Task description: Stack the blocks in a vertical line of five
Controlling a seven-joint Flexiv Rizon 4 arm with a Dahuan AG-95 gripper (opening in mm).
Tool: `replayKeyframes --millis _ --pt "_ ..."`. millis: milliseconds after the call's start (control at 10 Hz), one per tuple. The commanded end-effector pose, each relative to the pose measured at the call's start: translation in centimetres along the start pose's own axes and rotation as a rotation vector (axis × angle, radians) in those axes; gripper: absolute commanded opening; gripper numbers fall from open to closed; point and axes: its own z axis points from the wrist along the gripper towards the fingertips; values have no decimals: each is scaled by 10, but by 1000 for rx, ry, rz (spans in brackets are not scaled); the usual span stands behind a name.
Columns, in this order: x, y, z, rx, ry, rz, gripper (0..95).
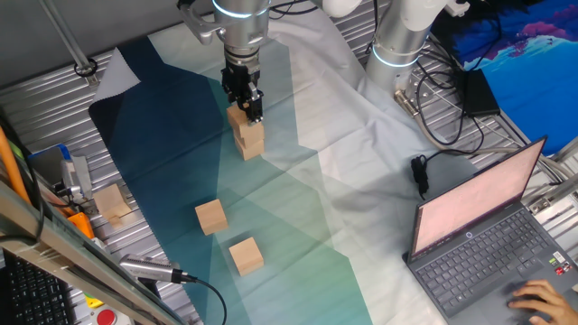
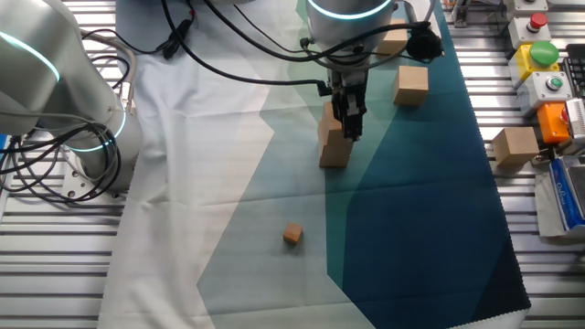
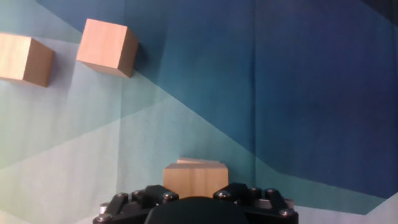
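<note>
A short stack of light-brown blocks stands on the blue-green cloth, also visible as the stack in the other fixed view. My gripper reaches down from above and is shut on the top block, which sits on or just over the block below; contact is hidden. Its fingers cover part of that block. Two more blocks lie loose on the cloth: one block and another block. In the hand view they appear at the upper left as a block and a block.
A tiny wooden cube lies on the cloth. A paler block rests on the metal table beside the cloth. An open laptop with a hand on it, a second robot base and cables sit to the right.
</note>
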Motion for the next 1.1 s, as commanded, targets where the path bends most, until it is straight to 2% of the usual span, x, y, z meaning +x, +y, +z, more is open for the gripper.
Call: replayKeyframes --millis 100,300,500,800,1000,1100 --pt "-1 0 -1 -1 -3 -3 760" --pt "-7 2 -9 -1 8 -8 760" --pt "-23 0 -15 -5 12 -17 760" --pt "-62 6 -18 -5 17 -32 760" --pt "-99 17 -22 -6 24 -42 760" --pt "-127 31 -22 -3 31 -49 760"
